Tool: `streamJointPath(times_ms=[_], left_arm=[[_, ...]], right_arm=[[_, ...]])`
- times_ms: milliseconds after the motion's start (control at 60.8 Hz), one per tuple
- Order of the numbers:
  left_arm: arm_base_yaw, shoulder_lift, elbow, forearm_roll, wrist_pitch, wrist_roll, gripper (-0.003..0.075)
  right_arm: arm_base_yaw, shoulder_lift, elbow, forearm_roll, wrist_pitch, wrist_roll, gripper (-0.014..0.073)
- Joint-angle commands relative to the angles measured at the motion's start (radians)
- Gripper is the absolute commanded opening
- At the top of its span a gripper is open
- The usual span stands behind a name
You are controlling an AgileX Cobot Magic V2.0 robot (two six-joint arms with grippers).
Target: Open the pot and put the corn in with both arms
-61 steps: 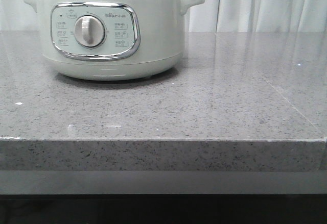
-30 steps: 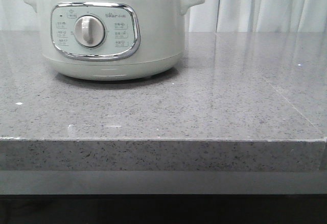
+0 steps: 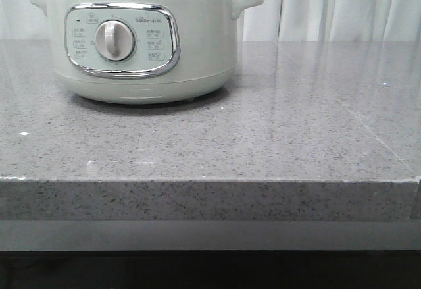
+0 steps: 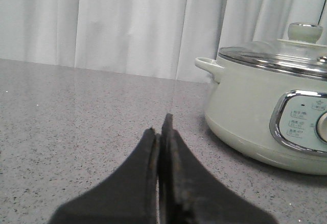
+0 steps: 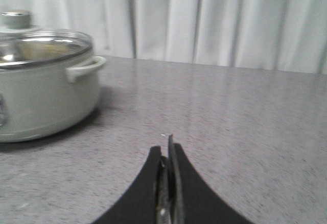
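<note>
Sitting at about 10 o'clock in the front view, pot (image 3: 138, 39) is on the grey desk (image 3: 263, 144), dial facing the camera, steel lid rim just visible at the top edge. Nothing differs from the frames a second and half a second back; pot and desk are the same, so no progress shows in that span.

Left wrist view: left gripper (image 4: 162, 132) has its jaws pressed together, holding nothing, low over bare desk. Pot at 3 o'clock from them, glass lid (image 4: 286, 55) seated on it, knob (image 4: 305, 31) up.

Right wrist view: right gripper (image 5: 167, 150) jaws also pressed together, nothing between them. Pot at 10 o'clock, lid on; something yellowish under the glass, too blurred to say if it's corn.

Corn not seen on the desk. Lid-on with both grippers clear fits either a pot yet to be opened or one already filled and closed; can't tell which.
</note>
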Motion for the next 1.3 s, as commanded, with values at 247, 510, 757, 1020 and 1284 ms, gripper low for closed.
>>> streamJointPath(times_ms=[247, 510, 757, 1020, 1284], left_arm=[[-0.003, -0.019, 0.004, 0.001, -0.075, -0.01, -0.002], [-0.003, -0.019, 0.004, 0.001, -0.075, -0.01, -0.002], [-0.003, -0.019, 0.004, 0.001, -0.075, -0.01, -0.002], [-0.003, -0.019, 0.004, 0.001, -0.075, -0.01, -0.002], [-0.003, -0.019, 0.004, 0.001, -0.075, -0.01, -0.002]], right_arm=[[-0.113, -0.15, 0.28, 0.003, -0.175, -0.001, -0.0068], [-0.108, -0.189, 0.345, 0.003, -0.205, -0.001, -0.0068], [-0.109, -0.188, 0.345, 0.003, -0.205, -0.001, -0.0068], [-0.109, -0.188, 0.345, -0.021, -0.293, 0.023, -0.0068], [-0.109, -0.189, 0.345, -0.161, -0.341, 0.175, -0.0068]])
